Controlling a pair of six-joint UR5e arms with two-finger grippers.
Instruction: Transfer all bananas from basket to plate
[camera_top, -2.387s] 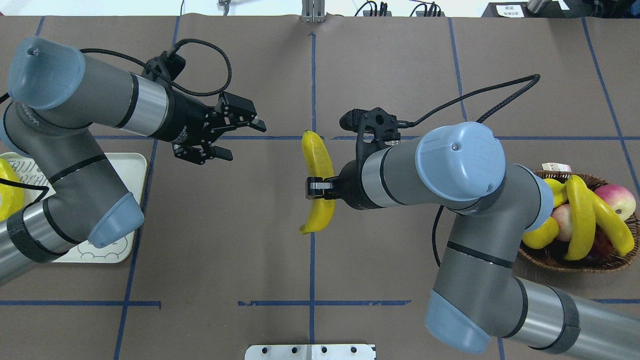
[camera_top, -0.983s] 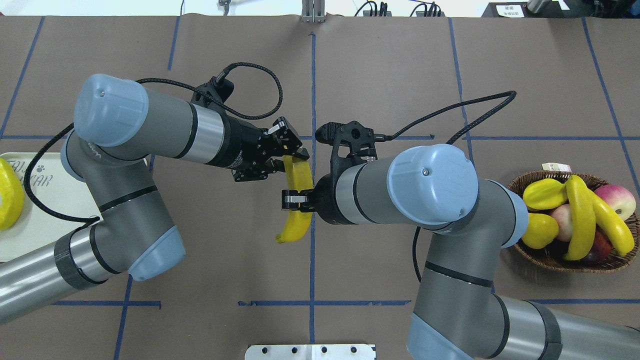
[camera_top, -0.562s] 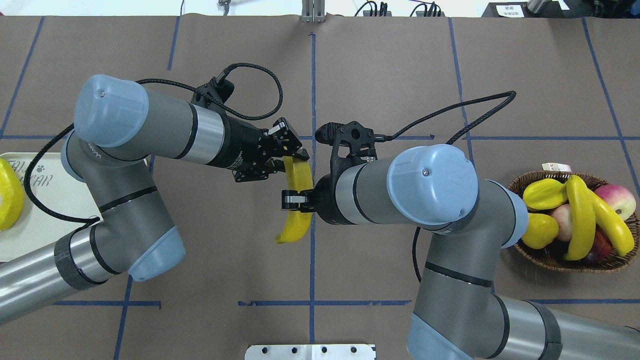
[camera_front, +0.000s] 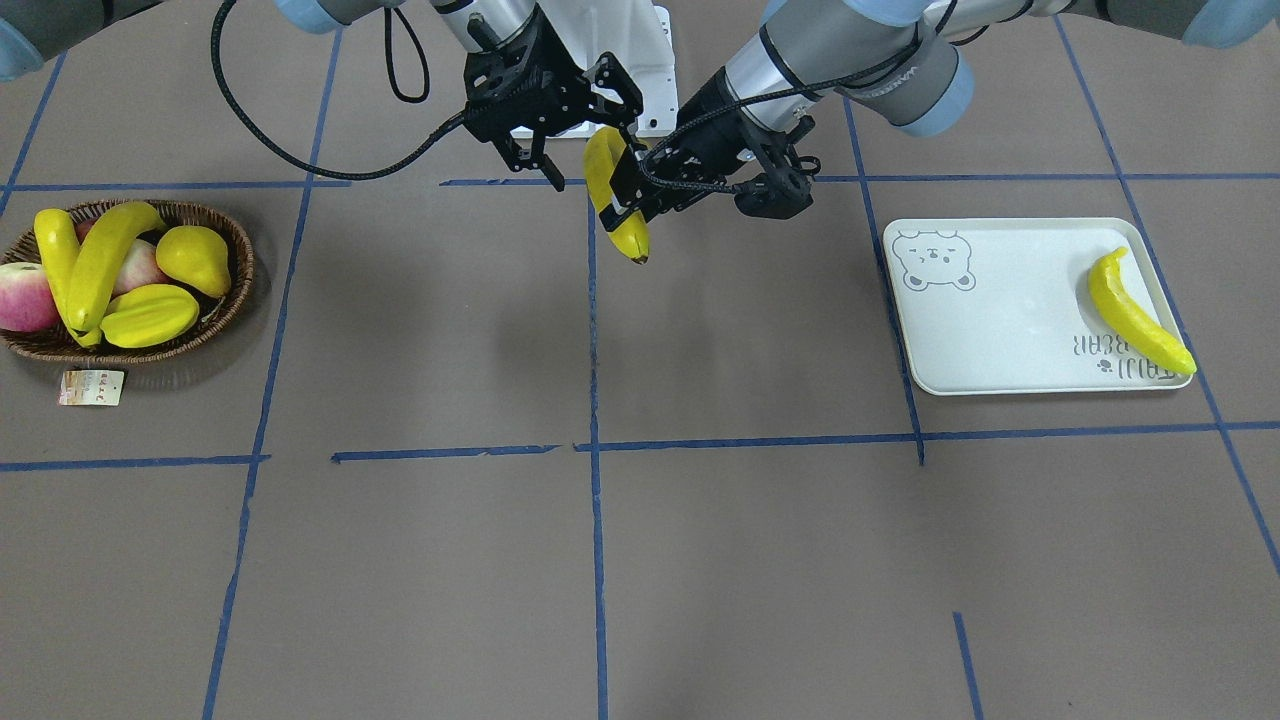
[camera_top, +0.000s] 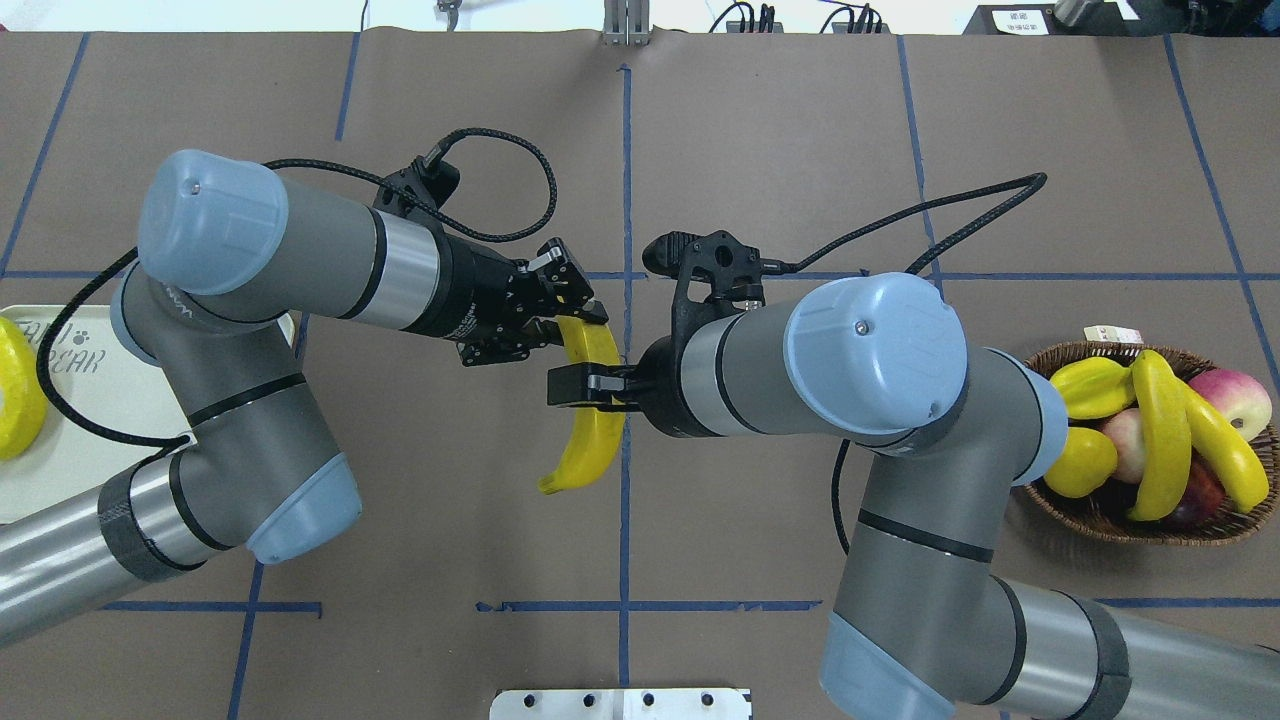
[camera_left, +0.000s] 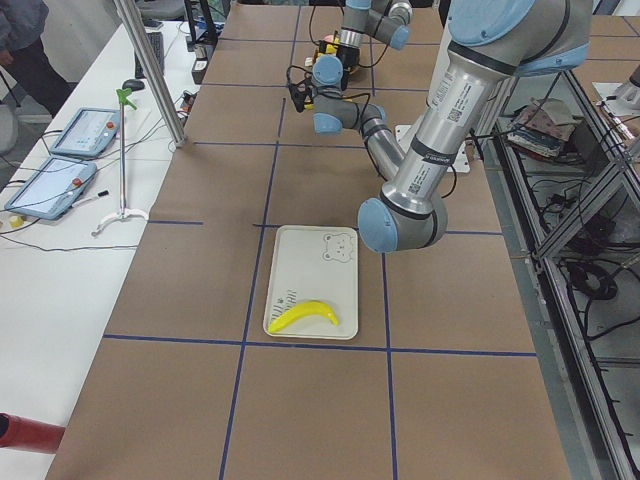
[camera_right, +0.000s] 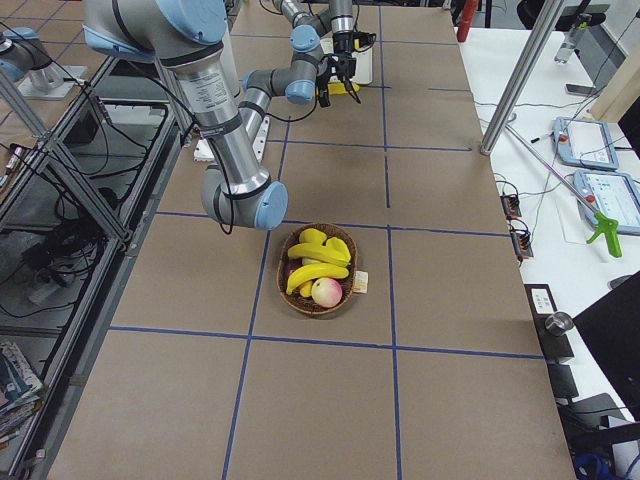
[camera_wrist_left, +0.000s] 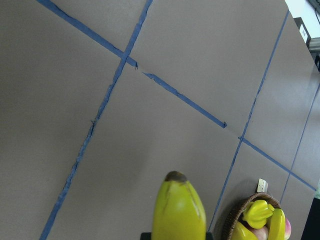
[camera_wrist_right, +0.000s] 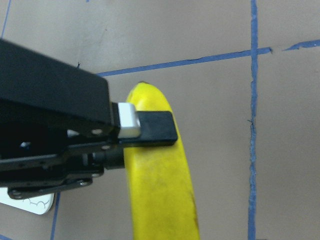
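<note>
One banana (camera_top: 590, 440) hangs above the table's middle, also seen from the front (camera_front: 625, 225). My left gripper (camera_top: 570, 332) is shut on its far end, one finger (camera_wrist_right: 150, 127) lying across it. My right gripper (camera_top: 580, 385) stands open, jaws still around the banana's middle. A second banana (camera_front: 1135, 315) lies on the plate (camera_front: 1000, 330). Two more bananas (camera_top: 1160, 440) (camera_top: 1225, 450) rest in the basket (camera_top: 1100, 525) at the table's right end.
The basket also holds a pear (camera_front: 195, 260), a starfruit (camera_front: 150, 313) and apples (camera_front: 25, 300); its paper tag (camera_front: 90, 387) lies beside it. Blue tape lines cross the brown table. A metal mounting plate (camera_top: 620, 703) sits at the near edge.
My left arm reached the banana and shut on its far end. Since then my right gripper has opened, and the banana has shifted slightly left with the left gripper.
</note>
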